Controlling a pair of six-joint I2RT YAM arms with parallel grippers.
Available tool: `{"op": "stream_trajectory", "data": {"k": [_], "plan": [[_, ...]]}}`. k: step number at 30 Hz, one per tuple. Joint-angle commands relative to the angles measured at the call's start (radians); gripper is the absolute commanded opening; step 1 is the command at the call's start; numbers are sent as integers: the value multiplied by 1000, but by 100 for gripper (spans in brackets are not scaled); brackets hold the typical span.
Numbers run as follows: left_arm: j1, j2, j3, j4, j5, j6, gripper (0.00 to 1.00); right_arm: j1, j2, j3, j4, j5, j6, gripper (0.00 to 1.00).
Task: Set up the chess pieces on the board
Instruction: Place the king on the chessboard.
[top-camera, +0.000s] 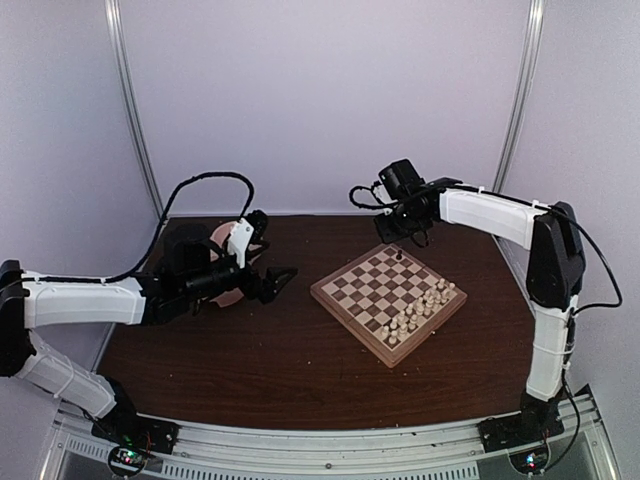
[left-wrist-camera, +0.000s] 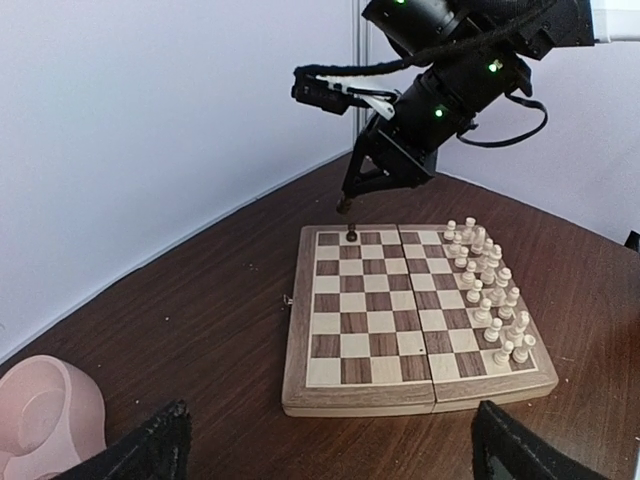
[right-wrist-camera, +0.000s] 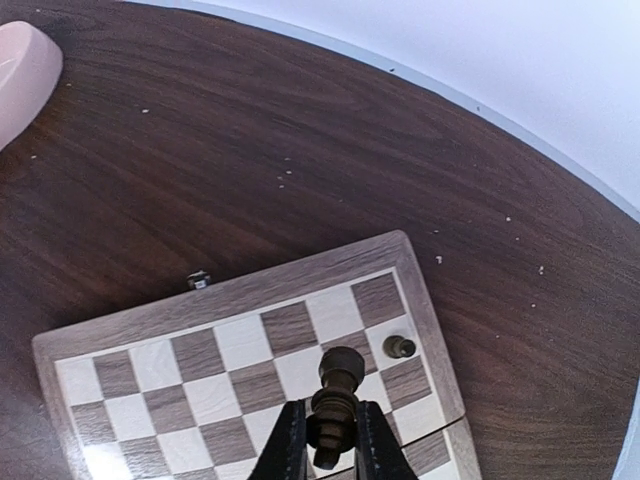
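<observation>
Right pincer (right-wrist-camera: 328, 445) pinches a dark chess piece (right-wrist-camera: 338, 385) above the board (right-wrist-camera: 425, 310), near its far corner. Left pincer (top-camera: 274, 283) is spread, toward the desk (right-wrist-camera: 250, 150) left edge.

a pink double bowl (left-wrist-camera: 40, 420) is sitting on the far left part of a dark wooden table (top-camera: 250, 370), one hollow showing. pale cream chessmen (left-wrist-camera: 487, 285) are standing upright in two close rows. pale crumbs (right-wrist-camera: 285, 178) are lying scattered on the tabletop. white walls (top-camera: 320, 90) are closing in the back and sides, and a metal rail (top-camera: 330, 448) is running along the near edge.
</observation>
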Motion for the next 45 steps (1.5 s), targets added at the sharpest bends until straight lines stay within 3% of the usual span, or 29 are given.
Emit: {"op": "stream_trajectory", "data": {"k": [1, 14, 45], "plan": [[-2, 12, 80, -111, -64, -29, 98, -20, 63, 60, 23, 109, -43, 0], [-2, 34, 113, -152, -85, -40, 98, -23, 103, 74, -8, -102, -93, 0], [-2, 77, 167, -192, -53, -41, 98, -23, 217, 154, -72, -202, -108, 1]]}}
